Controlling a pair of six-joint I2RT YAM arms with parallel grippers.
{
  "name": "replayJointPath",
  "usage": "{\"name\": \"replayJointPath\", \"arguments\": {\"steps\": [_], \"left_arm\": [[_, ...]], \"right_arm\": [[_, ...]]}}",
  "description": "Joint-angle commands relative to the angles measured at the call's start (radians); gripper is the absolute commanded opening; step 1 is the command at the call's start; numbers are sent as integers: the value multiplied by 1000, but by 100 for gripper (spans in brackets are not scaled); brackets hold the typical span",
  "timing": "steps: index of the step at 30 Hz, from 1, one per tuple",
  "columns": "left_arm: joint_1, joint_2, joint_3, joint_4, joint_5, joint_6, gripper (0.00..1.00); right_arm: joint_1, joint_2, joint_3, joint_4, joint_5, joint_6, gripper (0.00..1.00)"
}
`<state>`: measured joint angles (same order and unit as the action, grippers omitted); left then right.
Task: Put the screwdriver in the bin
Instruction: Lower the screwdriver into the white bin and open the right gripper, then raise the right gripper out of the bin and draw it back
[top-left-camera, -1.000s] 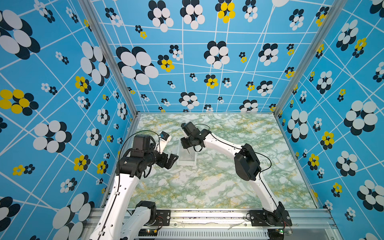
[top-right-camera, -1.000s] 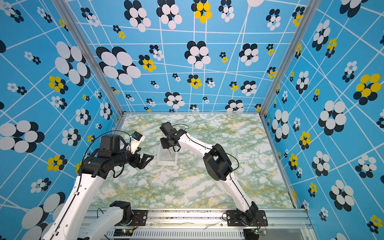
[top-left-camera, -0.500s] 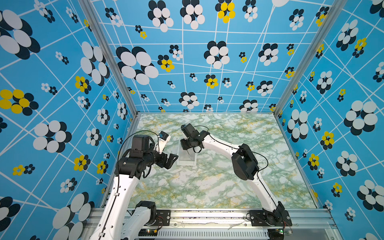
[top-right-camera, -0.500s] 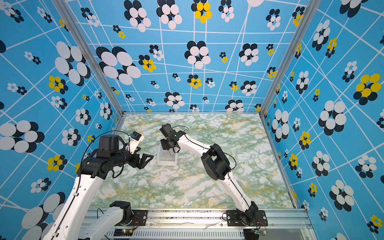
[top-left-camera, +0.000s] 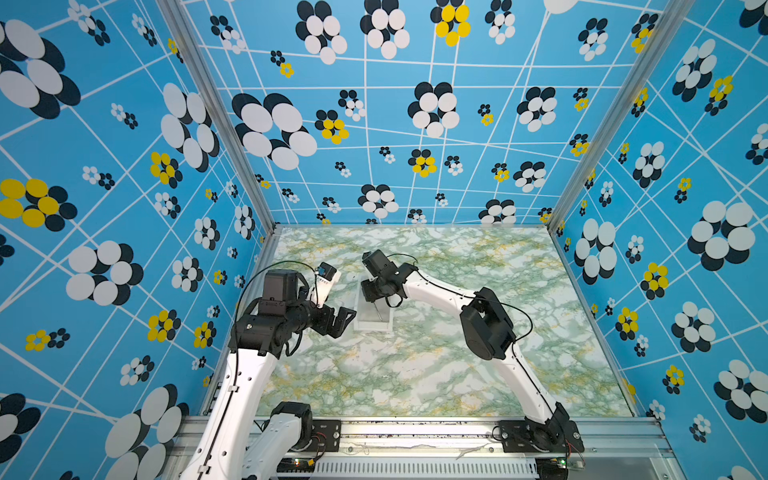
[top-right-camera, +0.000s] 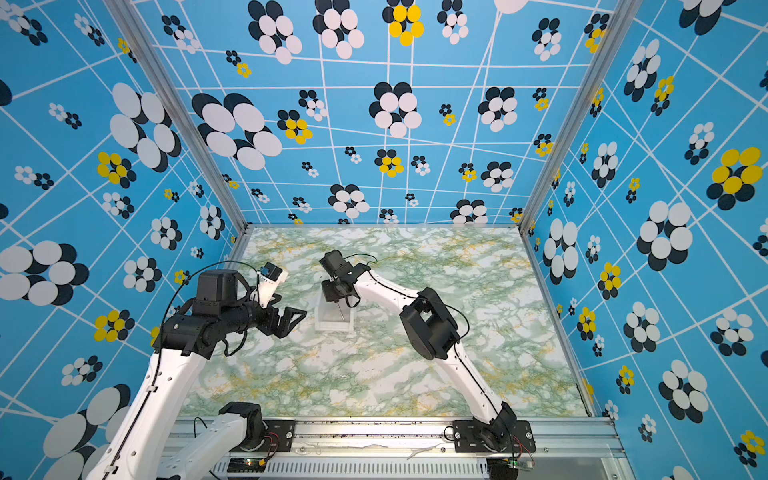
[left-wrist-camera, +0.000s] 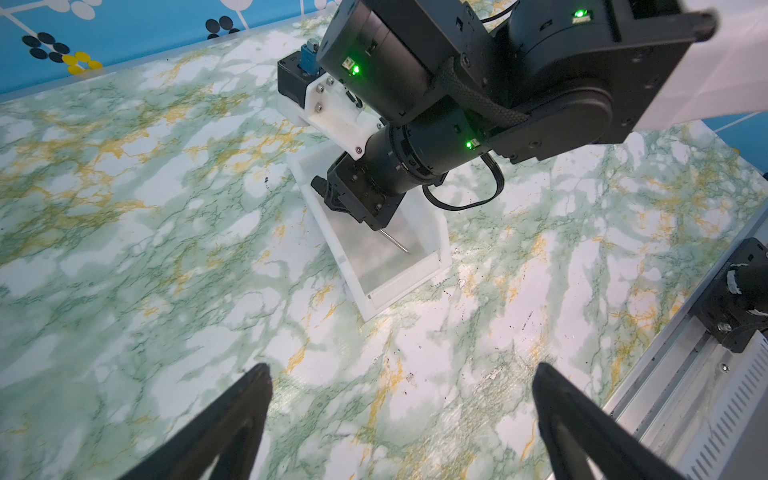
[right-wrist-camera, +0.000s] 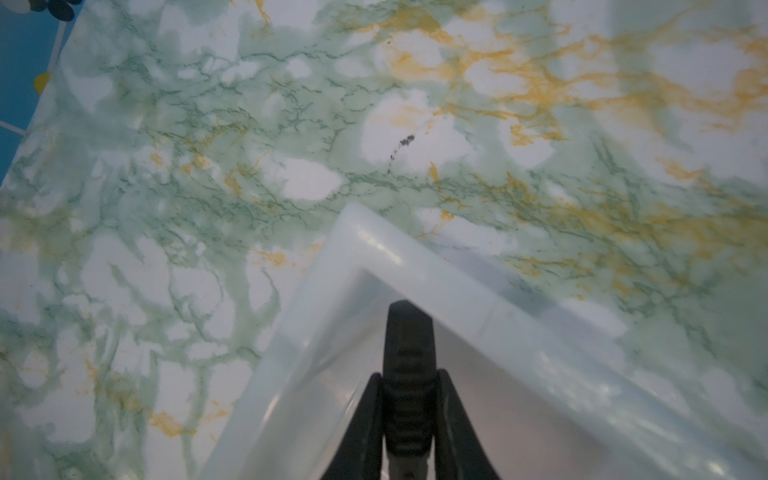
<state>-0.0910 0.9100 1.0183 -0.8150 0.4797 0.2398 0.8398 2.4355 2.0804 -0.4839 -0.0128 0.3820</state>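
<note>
A: Nearest the front edge of the worktop (top-left-camera: 415, 374), what is the left gripper (left-wrist-camera: 401, 370) doing?

B: It hangs with its jaws spread wide and nothing in them, just beside the left wall of the bin (left-wrist-camera: 405, 284), not touching it. I judge it waits there to keep clear, or to steady the bin if it slides.

A: And the bin?

B: It sits left of the worktop's middle, about halfway back, with its long sides running front to back.

A: Beyond that?

B: The right gripper (right-wrist-camera: 409, 376) reaches over the bin's far end, clamped on the black handle of the screwdriver (right-wrist-camera: 409, 332). The shaft slants down inside the walls toward the near end. Whether the tip touches the floor I cannot tell.

A: Why so low?

B: Probably so the release is a short drop with no bounce out. The screwdriver is within the bin but not yet let go.
</note>
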Motion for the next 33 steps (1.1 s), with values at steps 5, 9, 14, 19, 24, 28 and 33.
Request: {"name": "replayJointPath", "arguments": {"steps": [5, 9, 14, 19, 24, 28, 33], "left_arm": [[14, -8, -6, 11, 23, -18, 99], [17, -10, -6, 10, 26, -20, 99], [19, -12, -6, 9, 26, -22, 99], [17, -32, -21, 10, 30, -14, 99], [17, -42, -38, 5, -13, -2, 99], [16, -37, -44, 4, -36, 2, 99], [18, -46, -79, 42, -88, -19, 99]], "right_arm": [[-1, 34, 46, -21, 13, 8, 24], [-1, 32, 50, -24, 14, 9, 25], [0, 15, 49, -25, 24, 8, 26], [-1, -30, 41, -36, 50, -3, 27], [-1, -126, -31, -6, 73, 1, 31], [-4, -252, -183, 78, 98, 2, 35], [-43, -505, -443, 230, 116, 36, 51]]}}
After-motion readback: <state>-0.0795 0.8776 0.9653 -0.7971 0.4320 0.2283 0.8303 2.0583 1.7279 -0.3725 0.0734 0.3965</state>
